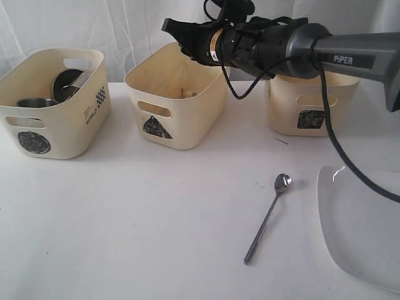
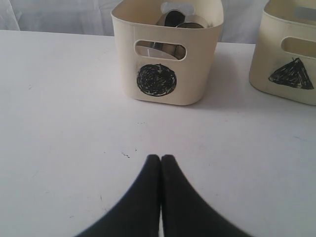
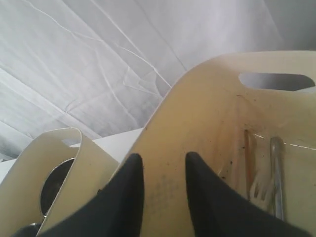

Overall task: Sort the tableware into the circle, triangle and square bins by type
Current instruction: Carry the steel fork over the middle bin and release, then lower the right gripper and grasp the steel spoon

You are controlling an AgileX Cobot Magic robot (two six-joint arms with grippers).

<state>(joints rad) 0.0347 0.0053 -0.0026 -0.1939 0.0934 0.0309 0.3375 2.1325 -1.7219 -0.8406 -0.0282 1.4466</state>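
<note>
1. Spoon (image 1: pixel 267 217) lies lower centre of the exterior frame on the table (image 1: pixel 125 237), left of the white square plate (image 1: pixel 365 231).
2. Right gripper (image 3: pixel 163 158) spread, empty, over the triangle bin (image 1: pixel 178 100).
3. Left gripper (image 2: pixel 160 159) pressed together, empty.

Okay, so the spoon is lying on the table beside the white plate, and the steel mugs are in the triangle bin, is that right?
Not quite. The steel mugs are in the circle bin, not the triangle bin, as the exterior view shows. The rest holds: the spoon lies on the table beside the white plate.
</note>
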